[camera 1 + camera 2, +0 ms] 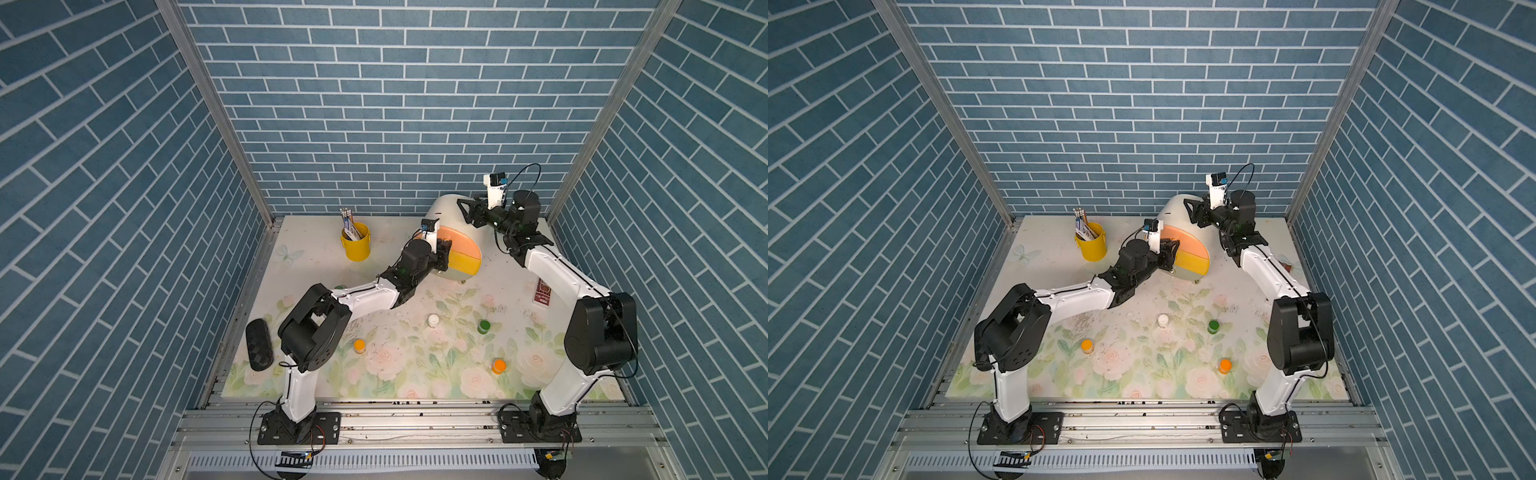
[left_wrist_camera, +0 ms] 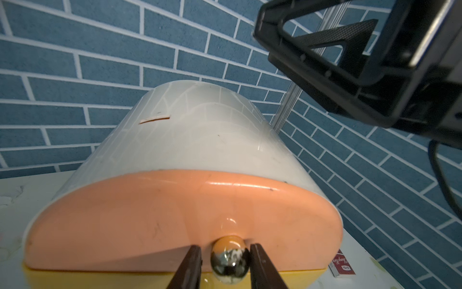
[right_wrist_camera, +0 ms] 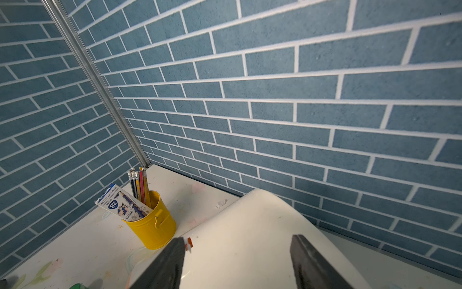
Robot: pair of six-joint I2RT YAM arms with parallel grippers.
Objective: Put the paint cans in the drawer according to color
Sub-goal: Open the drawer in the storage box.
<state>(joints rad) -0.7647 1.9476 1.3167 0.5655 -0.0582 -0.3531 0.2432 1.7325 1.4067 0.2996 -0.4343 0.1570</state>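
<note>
Drawer [image 1: 446, 212]: white round-topped chest. Stands at the back of the floral table [image 1: 316, 270], right of centre. Shows a peach front [image 2: 150, 220] above a yellow-orange front [image 1: 465, 262].

Left gripper [image 2: 225, 250]: sits at the peach front with jaws drawn narrow either side of the metal knob [image 2: 229, 261]. Touches it with one finger and leaves a sliver of gap at the other, so not yet clamped.

Right gripper [image 3: 237, 239]: hovers over the chest's white top, jaws wide apart, holds nothing.

Yellow cup [image 1: 357, 245]: stands left of the chest, well apart from it, and holds pencils and a pencil box.

Black case [image 1: 259, 345]: lies at the table's left edge.

Red box [image 1: 543, 293]: lies flat beside the right arm.

Paint cans: stand upright on the open table in front of the chest.
- White paint can [image 1: 433, 320] and green paint can [image 1: 483, 326]: stand near each other, mid-table.
- Orange paint can [image 1: 359, 345]: stands near the left arm.
- Second orange paint can [image 1: 498, 365]: stands nearest the front edge.
- Further green lid [image 1: 340, 286]: peeks from behind the left forearm.
</note>
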